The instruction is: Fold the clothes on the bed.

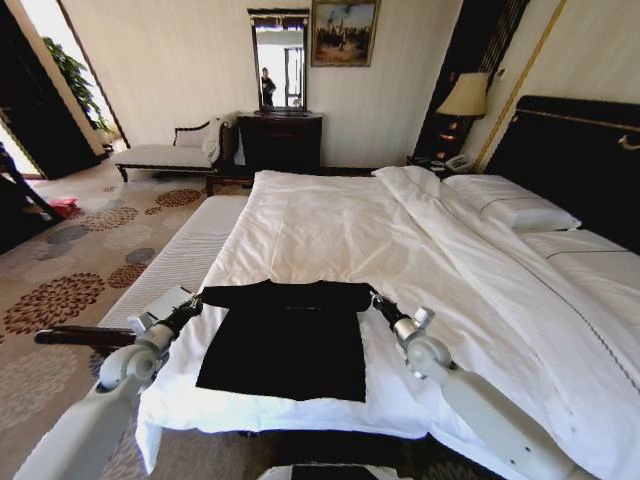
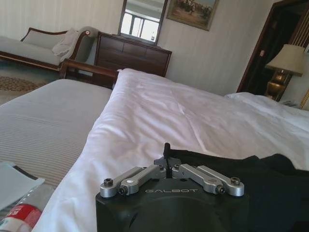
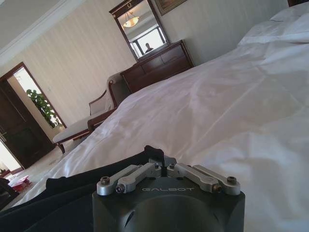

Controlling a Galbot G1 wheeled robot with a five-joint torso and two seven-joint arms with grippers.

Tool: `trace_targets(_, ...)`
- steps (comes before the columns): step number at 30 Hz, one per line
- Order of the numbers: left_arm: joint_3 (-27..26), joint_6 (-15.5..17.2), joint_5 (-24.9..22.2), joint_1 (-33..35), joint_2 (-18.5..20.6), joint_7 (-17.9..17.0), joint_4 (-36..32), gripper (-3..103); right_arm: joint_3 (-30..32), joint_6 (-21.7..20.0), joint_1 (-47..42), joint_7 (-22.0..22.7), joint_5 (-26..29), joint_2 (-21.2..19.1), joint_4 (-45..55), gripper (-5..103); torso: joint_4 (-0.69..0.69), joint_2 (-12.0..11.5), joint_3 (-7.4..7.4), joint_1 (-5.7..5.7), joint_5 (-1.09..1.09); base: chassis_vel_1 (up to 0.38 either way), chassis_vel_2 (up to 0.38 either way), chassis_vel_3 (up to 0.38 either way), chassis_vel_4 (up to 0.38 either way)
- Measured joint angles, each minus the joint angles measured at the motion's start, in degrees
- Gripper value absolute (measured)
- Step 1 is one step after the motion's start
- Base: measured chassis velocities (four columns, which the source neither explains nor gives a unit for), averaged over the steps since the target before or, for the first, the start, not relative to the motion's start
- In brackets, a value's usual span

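- The black T-shirt [image 1: 283, 340] is lying on the white duvet [image 1: 330, 230] at the foot of the bed [image 1: 570, 150], toward six o'clock in the head view.
- The left gripper [image 1: 197, 303] is pinching the shirt's top edge at its ten o'clock corner, fingers pressed together on the cloth.
- The right gripper [image 1: 375, 297] is pinching the two o'clock corner likewise.
- A dark dresser [image 1: 280, 140] is standing at twelve o'clock.

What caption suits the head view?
Both grippers, left and right, pinch the black T-shirt on the bed.
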Motion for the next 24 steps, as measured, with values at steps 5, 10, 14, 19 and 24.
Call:
trace_targets(5,-1.6,-1.3,2.5,4.1,-0.1,0.4,-1.0,0,3.3,0.0,-5.8,0.7,-0.9,-0.2,3.4,0,0.01,0.0,0.00,0.00,0.00,0.000,0.000,0.000,0.000)
trace_targets(10,-1.5,-2.1,4.3,3.6,-1.4,0.4,1.3,0,3.8,0.1,-9.6,1.4,-3.0,1.4,4.2,0,0.00,0.0,0.01,0.01,0.00,0.000,0.000,0.000,0.000)
trace_targets(14,-1.4,-2.1,4.3,2.7,-2.0,0.1,2.1,0,3.7,0.1,-11.4,1.9,-4.1,2.5,4.9,0,-0.02,0.0,0.01,0.01,0.00,0.000,0.000,0.000,0.000)
trace_targets(19,-2.1,-2.1,4.9,5.0,-2.3,0.3,-0.3,0,4.8,0.2,-13.4,1.9,-4.6,2.3,4.5,0,0.00,0.0,0.01,0.02,0.00,0.000,0.000,0.000,0.000)
trace_targets(24,-3.1,-2.3,6.2,7.6,-2.3,0.6,-2.2,0,5.8,0.2,-15.5,1.8,-4.7,1.7,5.2,0,0.00,0.0,0.01,0.01,0.01,0.000,0.000,0.000,0.000)
